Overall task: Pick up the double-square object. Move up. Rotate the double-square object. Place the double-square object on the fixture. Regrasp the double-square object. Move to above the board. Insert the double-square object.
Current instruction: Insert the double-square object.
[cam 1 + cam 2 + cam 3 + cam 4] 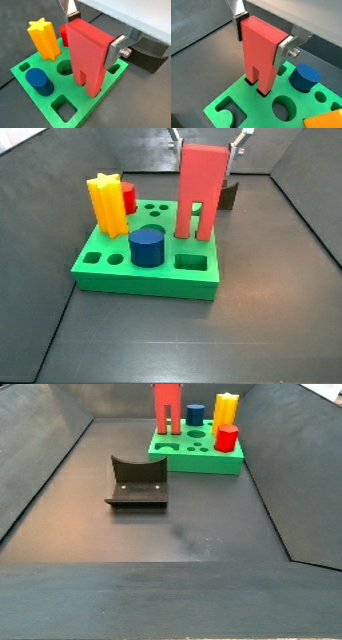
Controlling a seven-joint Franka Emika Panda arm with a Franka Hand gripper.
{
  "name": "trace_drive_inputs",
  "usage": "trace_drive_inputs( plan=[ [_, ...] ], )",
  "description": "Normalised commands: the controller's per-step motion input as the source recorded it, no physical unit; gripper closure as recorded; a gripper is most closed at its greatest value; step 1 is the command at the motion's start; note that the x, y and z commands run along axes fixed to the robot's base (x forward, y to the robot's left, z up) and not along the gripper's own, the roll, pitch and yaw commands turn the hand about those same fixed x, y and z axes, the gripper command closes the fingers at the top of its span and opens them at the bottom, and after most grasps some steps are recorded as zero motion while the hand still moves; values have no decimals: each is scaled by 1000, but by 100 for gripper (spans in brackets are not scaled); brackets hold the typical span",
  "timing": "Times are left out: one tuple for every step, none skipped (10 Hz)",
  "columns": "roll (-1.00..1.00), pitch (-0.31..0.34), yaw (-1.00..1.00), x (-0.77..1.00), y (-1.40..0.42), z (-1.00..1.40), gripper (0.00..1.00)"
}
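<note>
The double-square object (88,52) is a long red block that stands upright, prongs down, over the green board (77,117). My gripper (93,31) is shut on its upper end, with one silver finger on each side; both wrist views show this, and it appears again in a wrist view (261,36). The two prong tips (258,85) meet the board's top at two square holes near its edge and seem just inside them. In a side view the block (201,190) stands at the board's right side. The fixture (138,481) stands empty on the floor, apart from the board.
A yellow star peg (44,39), a blue cylinder (39,81) and a short red cylinder (227,438) stand in the board. Several holes in the board are open (65,109). Dark sloping walls (40,464) surround the floor.
</note>
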Motion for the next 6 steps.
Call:
trace_drive_inputs(
  plan=[
    [0,-43,0,0,34,-9,100],
    [0,-23,0,0,57,-20,100],
    [0,-40,0,0,83,-17,100],
    [0,-70,14,-71,94,-60,100],
    [0,-90,26,-106,74,-77,100],
    [0,-91,37,-89,74,-100,100]
  ],
)
